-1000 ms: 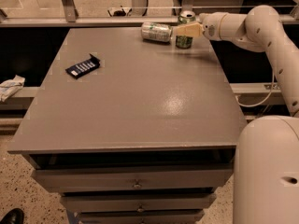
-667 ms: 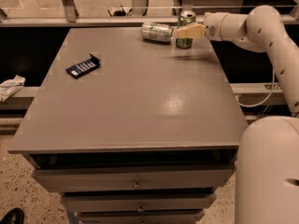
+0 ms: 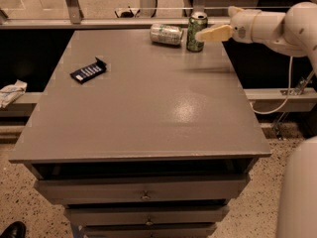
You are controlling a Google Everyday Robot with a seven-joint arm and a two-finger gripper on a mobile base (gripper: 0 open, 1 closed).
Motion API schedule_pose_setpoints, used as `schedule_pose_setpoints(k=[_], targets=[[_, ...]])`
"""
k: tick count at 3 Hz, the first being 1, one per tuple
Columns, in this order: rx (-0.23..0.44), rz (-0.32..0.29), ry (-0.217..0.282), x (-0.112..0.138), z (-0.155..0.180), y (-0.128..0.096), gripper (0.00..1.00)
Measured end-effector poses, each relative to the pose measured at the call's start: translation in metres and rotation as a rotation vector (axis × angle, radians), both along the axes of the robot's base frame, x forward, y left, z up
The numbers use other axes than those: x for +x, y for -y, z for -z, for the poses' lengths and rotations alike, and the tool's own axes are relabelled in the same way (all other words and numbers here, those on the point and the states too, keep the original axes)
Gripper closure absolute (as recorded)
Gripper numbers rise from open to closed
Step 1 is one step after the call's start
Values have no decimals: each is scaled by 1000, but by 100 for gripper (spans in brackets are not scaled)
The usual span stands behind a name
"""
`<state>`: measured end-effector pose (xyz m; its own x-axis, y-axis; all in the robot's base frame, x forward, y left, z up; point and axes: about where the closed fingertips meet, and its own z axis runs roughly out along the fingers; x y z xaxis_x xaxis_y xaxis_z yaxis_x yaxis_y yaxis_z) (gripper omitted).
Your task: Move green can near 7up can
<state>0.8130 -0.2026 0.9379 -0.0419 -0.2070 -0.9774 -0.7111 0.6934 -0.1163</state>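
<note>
The green can (image 3: 196,33) stands upright on the grey table (image 3: 148,113) near its far right corner. The 7up can (image 3: 167,34) lies on its side just left of it, a small gap between them. My gripper (image 3: 214,23) is to the right of the green can, at about its height, and open. One tan finger (image 3: 214,32) reaches to the can's right side, and the other finger's tip shows higher up and farther right. Nothing is held.
A dark blue packet (image 3: 88,71) lies on the left part of the table. A railing (image 3: 148,9) runs behind the far edge. Drawers (image 3: 143,190) sit under the front edge. A white cloth (image 3: 11,92) lies on a ledge at left.
My gripper was in front of the upper part of the green can; it has drawn back to the right, so the whole can shows. Both cans stay in place.
</note>
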Motion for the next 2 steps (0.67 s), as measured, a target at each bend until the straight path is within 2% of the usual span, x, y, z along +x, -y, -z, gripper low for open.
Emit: schedule_pose_setpoints(k=[1,2], targets=[[-33,-35,89,-57,-28,36,0],[-43,-26,103,-65,-29,49,0]])
